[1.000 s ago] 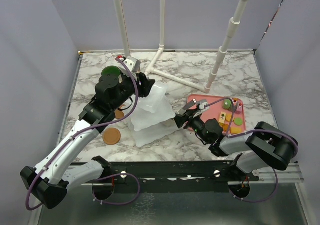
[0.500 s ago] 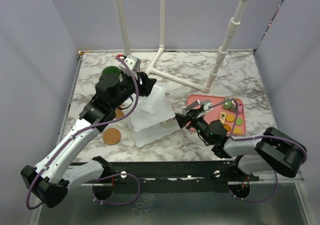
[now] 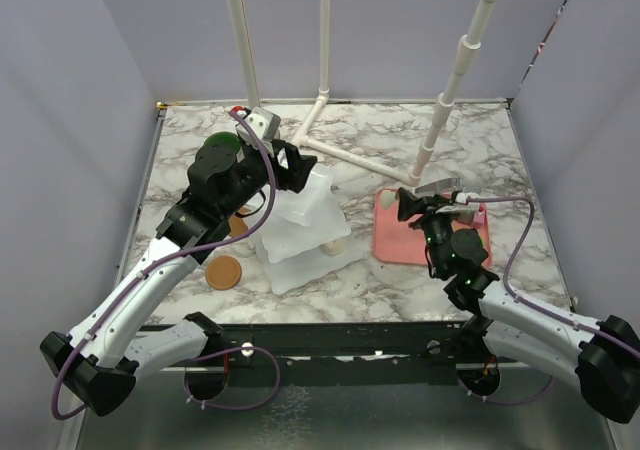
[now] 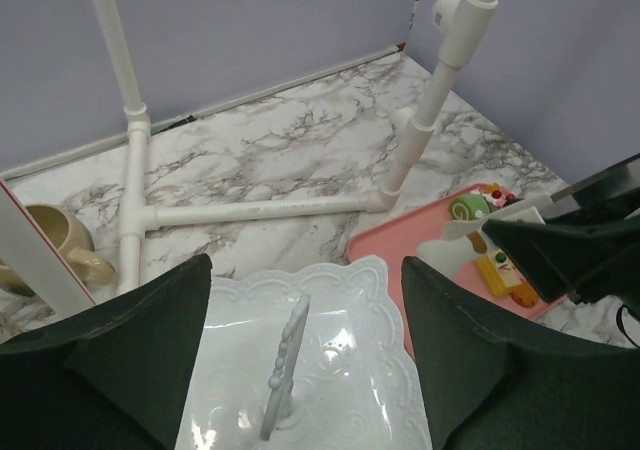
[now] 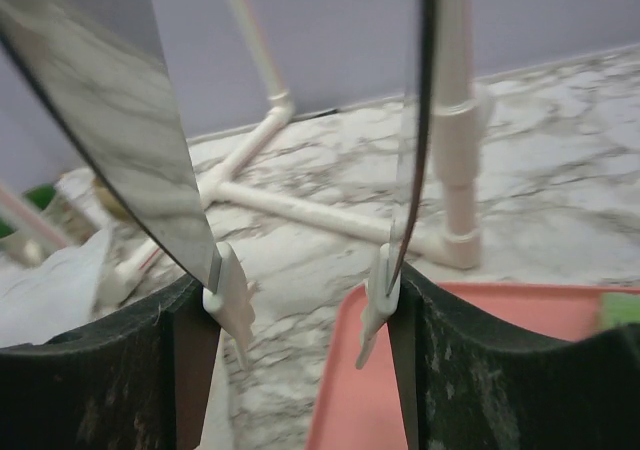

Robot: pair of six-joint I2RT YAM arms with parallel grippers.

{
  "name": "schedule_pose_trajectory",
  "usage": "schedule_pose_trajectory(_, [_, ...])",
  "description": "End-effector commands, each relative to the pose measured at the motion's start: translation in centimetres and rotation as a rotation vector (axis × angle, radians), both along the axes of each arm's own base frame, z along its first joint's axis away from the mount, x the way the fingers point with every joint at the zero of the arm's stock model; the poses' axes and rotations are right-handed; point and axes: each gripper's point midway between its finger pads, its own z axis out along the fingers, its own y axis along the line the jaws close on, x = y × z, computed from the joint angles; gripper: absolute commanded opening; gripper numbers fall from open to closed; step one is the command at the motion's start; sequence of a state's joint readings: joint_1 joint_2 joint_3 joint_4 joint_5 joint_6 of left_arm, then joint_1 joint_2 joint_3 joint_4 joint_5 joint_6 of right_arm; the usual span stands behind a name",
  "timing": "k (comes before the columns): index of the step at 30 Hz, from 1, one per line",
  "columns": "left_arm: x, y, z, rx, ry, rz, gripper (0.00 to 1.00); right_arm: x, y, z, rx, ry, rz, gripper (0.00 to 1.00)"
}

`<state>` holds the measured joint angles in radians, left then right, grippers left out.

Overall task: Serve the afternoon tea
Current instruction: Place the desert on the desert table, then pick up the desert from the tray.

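the right gripper (image 3: pixel 408 204) has swung away from the tiered stand (image 3: pixel 300 232) and now hangs over the far left corner of the pink tray (image 3: pixel 395 245). its fingers are spread wide with nothing between them. a small pale pastry (image 3: pixel 338 247) sits on the stand's lower plate, on the side where that gripper was a moment ago. we judge one delivery done and the arm back for the next piece. the remaining pastries (image 4: pixel 466 208) lie on the tray, seen from the left wrist. the left gripper (image 4: pixel 305 262) stays where it was, spread wide to either side of the stand's top plate and holding nothing. the coaster (image 3: pixel 225 270) and beige mug (image 4: pixel 55 235) sit to the left of the stand, not yet served.
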<state>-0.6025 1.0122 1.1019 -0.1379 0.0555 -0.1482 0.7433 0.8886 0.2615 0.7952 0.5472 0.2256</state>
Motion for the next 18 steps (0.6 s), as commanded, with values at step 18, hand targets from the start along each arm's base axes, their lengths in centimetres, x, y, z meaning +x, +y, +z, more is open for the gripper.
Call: schedule_pose_trajectory(18, [-0.4,0.4,1.3,0.015,-0.028,-0.001,0.91,6.0,-15.0,-3.5,-0.101,0.24,-0.598,0.54])
